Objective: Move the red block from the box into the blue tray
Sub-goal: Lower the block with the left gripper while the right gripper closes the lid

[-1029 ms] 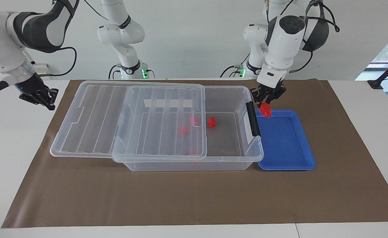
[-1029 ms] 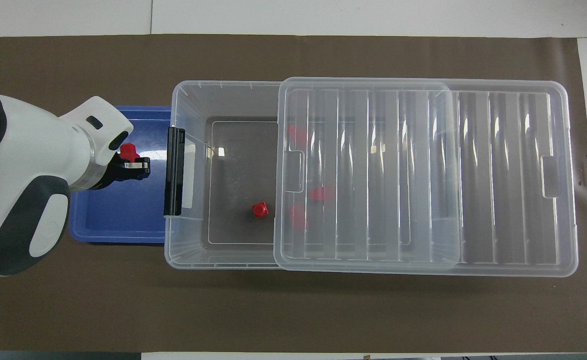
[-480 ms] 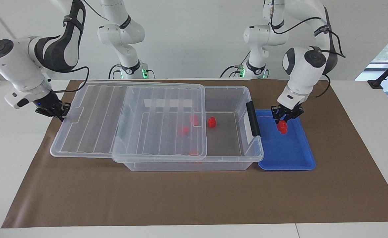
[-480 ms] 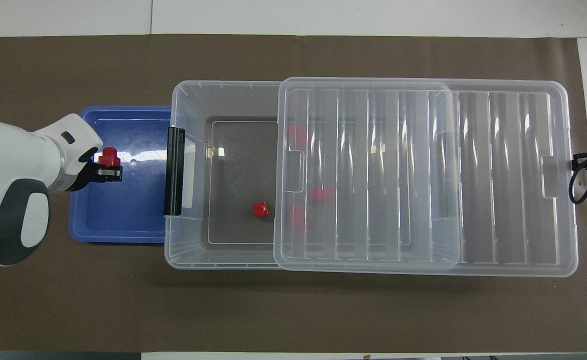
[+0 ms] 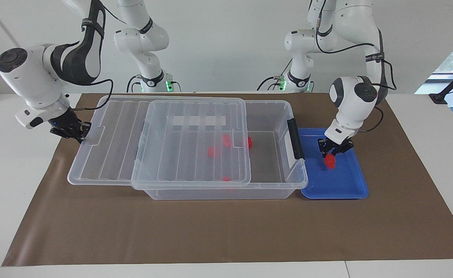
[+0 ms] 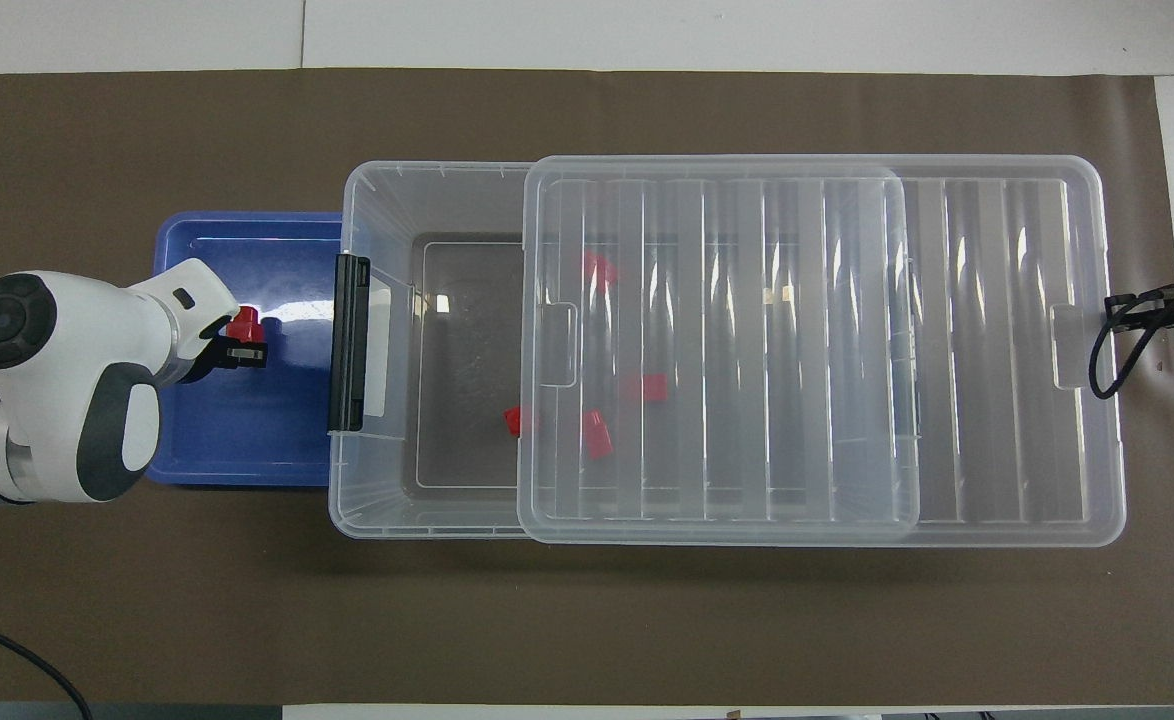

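Left end effector [image 5: 332, 153] pinches the red block [image 5: 330, 161] low inside the blue tray [image 5: 350, 185]; right end effector [image 5: 80, 133], closed, touches the lid [image 5: 110, 154] edge.

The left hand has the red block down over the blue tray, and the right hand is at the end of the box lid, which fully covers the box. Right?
Not quite: in the overhead view the lid leaves the box open at the tray's end. The rest stands.
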`<action>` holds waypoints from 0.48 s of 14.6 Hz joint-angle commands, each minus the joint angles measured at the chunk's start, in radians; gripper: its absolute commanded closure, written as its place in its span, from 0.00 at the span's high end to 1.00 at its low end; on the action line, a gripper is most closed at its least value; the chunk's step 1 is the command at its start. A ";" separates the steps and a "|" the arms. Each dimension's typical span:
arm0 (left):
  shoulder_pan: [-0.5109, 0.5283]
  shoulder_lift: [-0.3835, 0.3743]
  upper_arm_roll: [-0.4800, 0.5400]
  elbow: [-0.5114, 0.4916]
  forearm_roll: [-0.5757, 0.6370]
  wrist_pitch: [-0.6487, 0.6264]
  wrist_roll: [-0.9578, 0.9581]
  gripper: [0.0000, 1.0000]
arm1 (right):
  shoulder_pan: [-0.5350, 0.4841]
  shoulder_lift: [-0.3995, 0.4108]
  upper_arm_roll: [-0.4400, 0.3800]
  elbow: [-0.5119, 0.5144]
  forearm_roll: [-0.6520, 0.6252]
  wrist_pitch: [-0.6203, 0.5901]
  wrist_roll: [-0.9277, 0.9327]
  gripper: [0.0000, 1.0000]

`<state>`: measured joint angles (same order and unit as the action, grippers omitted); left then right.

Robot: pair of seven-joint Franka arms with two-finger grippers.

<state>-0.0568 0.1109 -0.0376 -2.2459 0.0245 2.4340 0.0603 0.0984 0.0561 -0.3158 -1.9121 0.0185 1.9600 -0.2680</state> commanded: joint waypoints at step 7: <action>-0.005 0.015 -0.005 0.002 -0.015 0.033 0.010 1.00 | -0.003 -0.019 0.159 -0.013 -0.006 -0.003 0.289 0.00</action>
<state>-0.0581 0.1394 -0.0436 -2.2441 0.0244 2.4673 0.0612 0.0994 0.0536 -0.1960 -1.9121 0.0185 1.9597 -0.0527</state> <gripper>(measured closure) 0.423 0.991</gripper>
